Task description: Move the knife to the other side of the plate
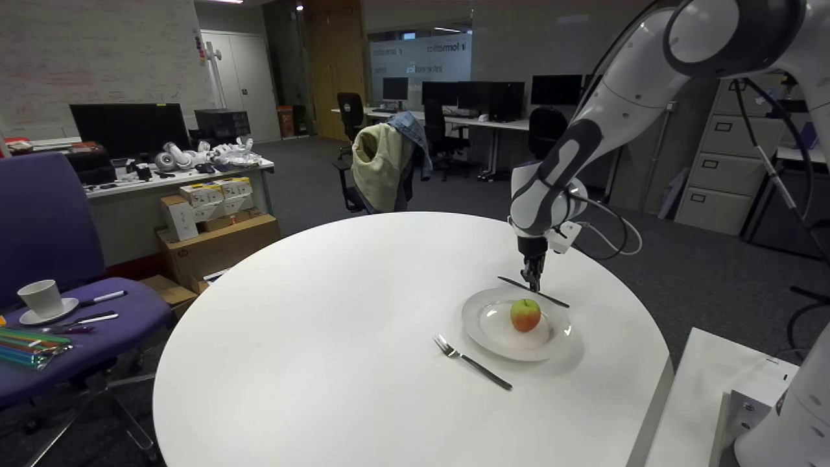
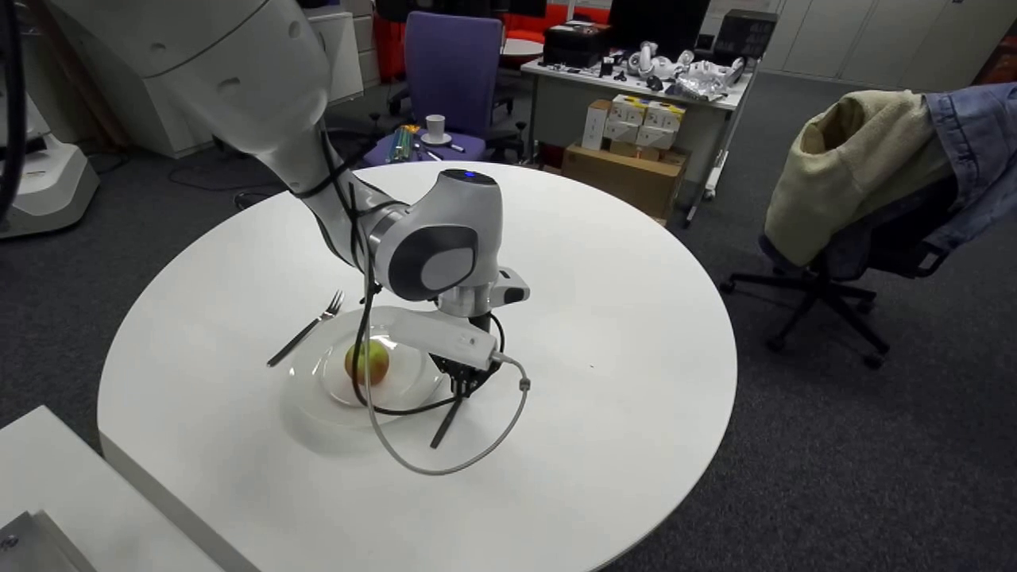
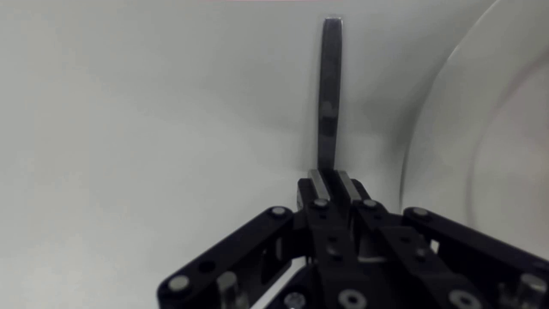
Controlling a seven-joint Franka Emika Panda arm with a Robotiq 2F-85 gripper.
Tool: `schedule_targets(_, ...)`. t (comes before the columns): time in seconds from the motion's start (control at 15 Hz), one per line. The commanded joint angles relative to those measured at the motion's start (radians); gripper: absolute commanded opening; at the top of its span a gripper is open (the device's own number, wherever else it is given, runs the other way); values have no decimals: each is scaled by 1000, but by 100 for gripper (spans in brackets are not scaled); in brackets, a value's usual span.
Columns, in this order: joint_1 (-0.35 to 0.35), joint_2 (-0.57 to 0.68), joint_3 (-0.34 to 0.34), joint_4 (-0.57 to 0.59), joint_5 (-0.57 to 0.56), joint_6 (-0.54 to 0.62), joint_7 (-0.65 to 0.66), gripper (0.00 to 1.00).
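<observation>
Gripper [image 3: 328, 174]: closed on the knife [image 3: 330, 81], near its middle.
Knife: just beside the plate [image 1: 476, 324], apart from the rim; whether it touches the table [image 1: 311, 337], I cannot tell.
In an exterior view: both ends of the knife [image 1: 553, 299] show.
In the wrist view: one end only.
In both exterior views: the fork [image 1: 483, 370], beside the plate.
Plate: an apple [image 1: 525, 315] in it.
Purple chair [image 1: 39, 214]: a saucer [image 1: 67, 311] bearing a cup [image 1: 42, 299].

red-green apple [image 1: 525, 315], fork [image 1: 481, 368] on table [image 1: 311, 324], cup [image 1: 42, 298] on saucer [image 1: 57, 315]
</observation>
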Motion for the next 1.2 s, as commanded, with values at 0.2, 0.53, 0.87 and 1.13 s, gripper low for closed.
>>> schedule_targets(0.2, -37, 17, 19, 28, 30, -19, -63, 2)
schedule_targets(0.53, -41, 17, 22, 34, 38, -17, -66, 11)
schedule_targets(0.87, -44, 16, 22, 37, 40, -19, -66, 12)
schedule_targets(1.13, -47, 14, 22, 41, 41, -21, -66, 22)
